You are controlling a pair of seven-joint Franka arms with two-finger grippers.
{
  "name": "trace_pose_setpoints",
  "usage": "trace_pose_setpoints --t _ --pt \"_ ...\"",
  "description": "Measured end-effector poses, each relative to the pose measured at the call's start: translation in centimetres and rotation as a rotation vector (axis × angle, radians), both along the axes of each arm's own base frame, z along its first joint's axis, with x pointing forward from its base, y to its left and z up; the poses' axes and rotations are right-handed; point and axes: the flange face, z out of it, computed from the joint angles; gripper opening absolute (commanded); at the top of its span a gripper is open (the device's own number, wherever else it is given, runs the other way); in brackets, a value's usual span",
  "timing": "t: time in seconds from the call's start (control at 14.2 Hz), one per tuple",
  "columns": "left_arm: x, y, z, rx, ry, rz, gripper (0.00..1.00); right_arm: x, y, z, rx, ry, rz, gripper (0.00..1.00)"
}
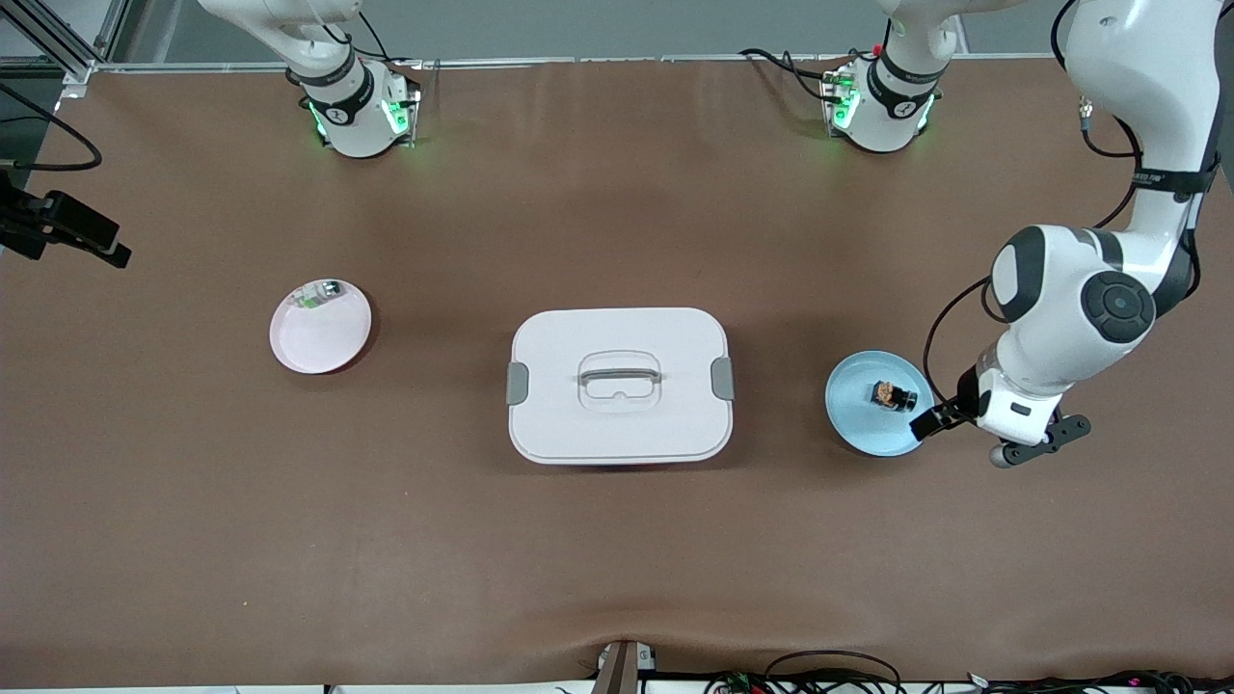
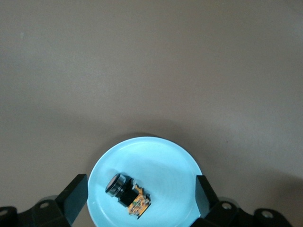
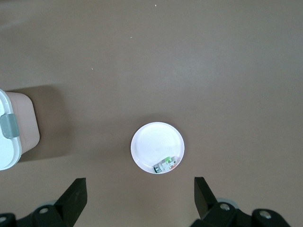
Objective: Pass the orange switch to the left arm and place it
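Nearest the front camera, the left tool (image 1: 932, 420) hangs with fingers spread over the glossy blue plate (image 1: 863, 429), where the orange switch (image 1: 894, 395) lies on its side: a tiny black cylinder with orange markings. Mid-table sits the smooth white rounded box (image 1: 619, 386) with grey latches. The right tool (image 3: 140, 201), high above the pink plate (image 1: 318, 333), is spread too.

It was a robotics lab: two white arms (image 1: 1080, 289) were bolted to a brown-covered table (image 1: 386, 540), with lit green base lights, loose cables (image 1: 829, 670) along its edge and an aluminium frame (image 1: 58, 39) at the corner.
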Motion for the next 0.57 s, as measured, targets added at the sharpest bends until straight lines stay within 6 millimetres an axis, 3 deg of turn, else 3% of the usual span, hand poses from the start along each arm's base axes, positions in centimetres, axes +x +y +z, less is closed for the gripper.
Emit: trace_pose_setpoints --t 0.21,0.57 --pt "-0.9 0.4 2.6 0.029 0.029 -0.103 1.0 0.0 0.0 0.1 0.0 -0.006 0.024 1.0" --pt "-2.8 1.0 9.2 0.065 0.038 -0.145 1.0 0.2 -0.2 0.1 -0.003 -0.017 0.081 1.0"
